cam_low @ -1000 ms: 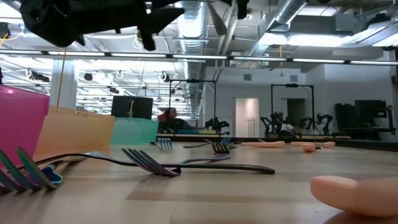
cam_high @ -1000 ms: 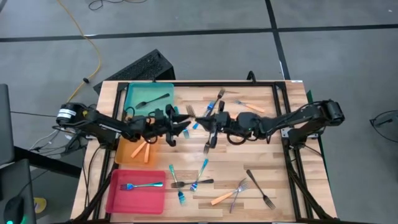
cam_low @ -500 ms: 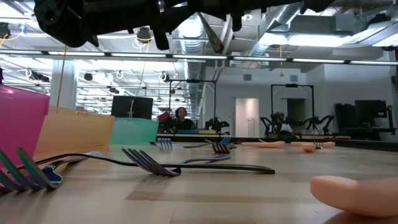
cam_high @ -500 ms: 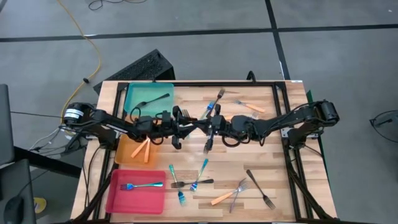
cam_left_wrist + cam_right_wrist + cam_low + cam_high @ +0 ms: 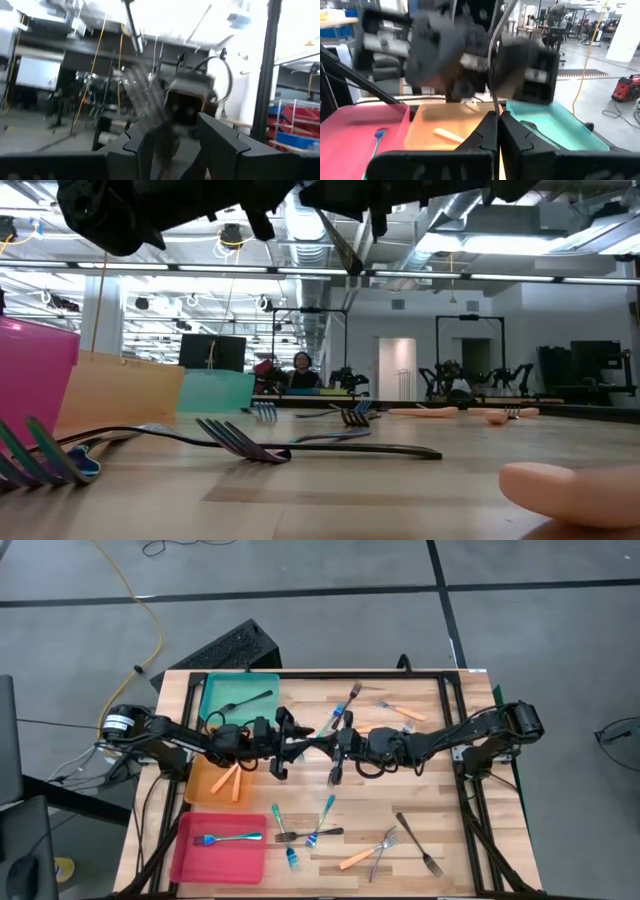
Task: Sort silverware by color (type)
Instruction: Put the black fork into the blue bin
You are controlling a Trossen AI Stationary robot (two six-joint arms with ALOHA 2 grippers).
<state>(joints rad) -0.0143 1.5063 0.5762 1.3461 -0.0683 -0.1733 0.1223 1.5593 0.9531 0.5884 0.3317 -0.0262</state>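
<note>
Above mid-worktop (image 5: 420, 795), right of the teal tray (image 5: 240, 698), our right tool (image 5: 338, 743) pinches a dark fork (image 5: 496, 47) upright; our left tool (image 5: 293, 743), jaws parted, faces it, nearest, ready to receive.

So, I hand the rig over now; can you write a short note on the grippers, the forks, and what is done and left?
Right gripper: shut on a dark fork, held in the air over the middle of the table.
Left gripper: open, facing the right one closely, its fingers apart around that fork; looks like a hand-over.
Done: one dark fork in the teal tray, two orange forks in the orange tray, one blue-handled fork in the pink tray.
Left: many loose forks of all three kinds on the table's middle and right side.
</note>
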